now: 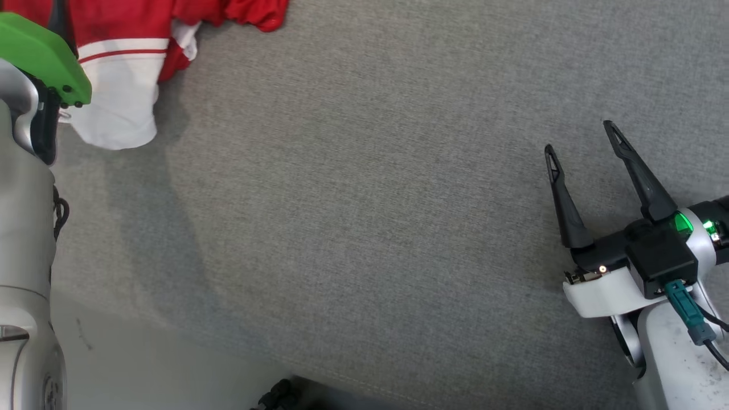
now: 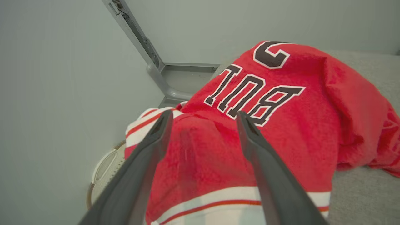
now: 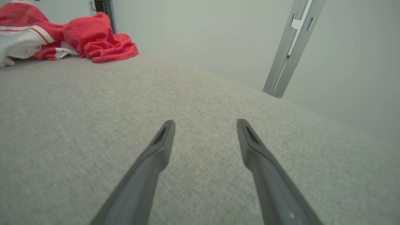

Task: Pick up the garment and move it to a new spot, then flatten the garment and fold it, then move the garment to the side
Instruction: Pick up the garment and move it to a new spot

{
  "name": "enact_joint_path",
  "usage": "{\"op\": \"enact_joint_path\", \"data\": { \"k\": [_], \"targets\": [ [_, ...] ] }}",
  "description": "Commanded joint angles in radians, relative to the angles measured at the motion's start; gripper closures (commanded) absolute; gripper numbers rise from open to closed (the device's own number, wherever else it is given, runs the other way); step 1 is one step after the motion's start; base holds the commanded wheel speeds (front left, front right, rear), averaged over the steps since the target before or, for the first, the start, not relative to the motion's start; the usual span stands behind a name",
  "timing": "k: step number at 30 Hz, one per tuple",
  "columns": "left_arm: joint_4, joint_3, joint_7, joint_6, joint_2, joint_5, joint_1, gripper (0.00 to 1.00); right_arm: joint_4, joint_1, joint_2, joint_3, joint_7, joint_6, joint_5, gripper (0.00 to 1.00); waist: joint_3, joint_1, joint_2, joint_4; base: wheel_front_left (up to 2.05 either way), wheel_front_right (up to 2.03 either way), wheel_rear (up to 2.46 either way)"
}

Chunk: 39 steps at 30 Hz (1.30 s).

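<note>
Garment: a red jersey [image 1: 125, 34] with white panels and thin red stripes lies crumpled at the far left corner of the grey fabric-covered surface [image 1: 364, 199]. A white section points towards the robot. In the left wrist view the jersey [image 2: 281, 125] shows black, white-edged block lettering, upside down from this angle. It lies close to a grey metal frame post [image 2: 147, 53] at the surface's edge.

Left gripper [image 2: 203, 115]: jaws spread wide and holding nothing. The two dark fingers point over the red cloth just short of the lettering. Whether their tips touch the cloth cannot be determined from this angle. In the head view the left arm's silver forearm [image 1: 23, 228] and a green cover [image 1: 40, 54] overlap the jersey's left side.

Right gripper [image 1: 579, 138]: jaws fully apart and empty. It sits at the right side of the surface, well apart from the jersey, above bare grey fabric. In its own wrist view, the right gripper [image 3: 205, 122] points across the surface, with the jersey [image 3: 93, 40] at far upper left and another metal post [image 3: 290, 47] at upper right.

A pale round object [image 2: 104, 170] shows below the surface edge, possibly a basket; it is too obscured to confirm.
</note>
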<state>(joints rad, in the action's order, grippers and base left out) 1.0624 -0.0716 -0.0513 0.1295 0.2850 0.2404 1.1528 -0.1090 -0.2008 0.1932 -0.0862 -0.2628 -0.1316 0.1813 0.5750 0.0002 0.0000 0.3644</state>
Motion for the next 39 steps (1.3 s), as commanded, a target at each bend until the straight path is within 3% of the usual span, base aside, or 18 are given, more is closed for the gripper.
{"op": "enact_joint_path", "data": {
  "k": [1, 11, 17, 18, 19, 28, 39],
  "targets": [
    [0.029, -0.006, 0.032, 0.001, 0.007, 0.034, 0.037, 0.0, -0.008, -0.02, -0.003, -0.005, -0.003, 0.002, 0.006, 0.0, 0.074, -0.0002, 0.0, -0.077, 0.0, 0.0, 0.0],
    [0.161, -0.075, 0.156, 0.001, 0.038, 0.141, 0.057, 0.0, -0.01, -0.034, -0.012, -0.007, 0.0, 0.002, -0.004, 0.0, 0.125, -0.0002, 0.0, -0.122, 0.0, 0.0, 0.0],
    [0.184, -0.09, 0.112, 0.001, 0.034, 0.168, 0.026, 0.0, -0.002, -0.033, -0.017, -0.003, 0.003, 0.002, -0.006, 0.0, 0.133, -0.0002, 0.0, -0.127, 0.0, 0.0, 0.0],
    [0.184, -0.091, 0.096, 0.001, 0.035, 0.17, 0.025, 0.45, -0.001, -0.034, -0.018, -0.004, 0.003, 0.002, -0.005, 0.0, 0.133, -0.0002, 0.0, -0.127, 0.0, 0.0, 0.0],
    [0.178, -0.089, 0.069, 0.001, 0.038, 0.177, 0.028, 1.0, 0.002, -0.034, -0.019, -0.004, 0.003, 0.002, -0.006, 0.0, 0.132, -0.0002, 0.0, -0.126, 0.0, 0.0, 0.0],
    [0.138, -0.104, -0.131, 0.001, 0.075, 0.232, 0.036, 1.0, 0.011, -0.049, -0.042, -0.023, 0.001, 0.002, -0.022, 0.0, 0.071, -0.0002, 0.0, -0.12, 0.0, 0.0, 0.0],
    [0.019, -0.164, -0.198, 0.001, 0.112, 0.299, 0.082, 1.0, 0.033, -0.032, -0.086, -0.05, -0.001, 0.002, -0.046, 0.0, -0.069, -0.0002, 0.0, -0.132, 0.0, 0.0, 0.0]
  ]
}}
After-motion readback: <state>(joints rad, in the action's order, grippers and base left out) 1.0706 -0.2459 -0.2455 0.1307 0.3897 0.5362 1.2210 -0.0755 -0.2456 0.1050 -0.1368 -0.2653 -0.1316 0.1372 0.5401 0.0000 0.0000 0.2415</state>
